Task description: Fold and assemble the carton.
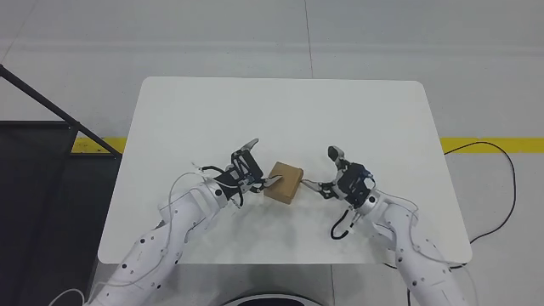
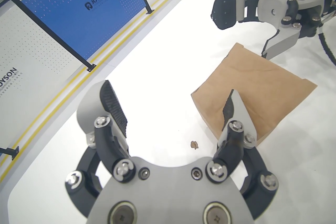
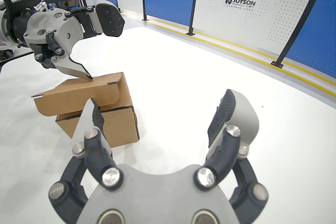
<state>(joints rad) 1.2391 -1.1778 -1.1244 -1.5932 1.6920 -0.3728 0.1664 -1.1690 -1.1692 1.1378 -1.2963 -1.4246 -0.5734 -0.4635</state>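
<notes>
Silver-fingered, the left end effector (image 1: 252,168) is spread wide and grips nothing, with one fingertip resting on the lid of the single brown carton (image 1: 284,182). The carton sits near the front middle of the desk (image 1: 212,119). On the carton's other side, the right end effector (image 1: 321,168) also gapes empty, one finger just beside the carton.

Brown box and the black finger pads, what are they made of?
Small brown carton: looks like matte, unprinted corrugated cardboard; cut flap edges show a fluted layer. Black finger pads: probably rubber or soft plastic, matte, with ridged grip texture.
</notes>
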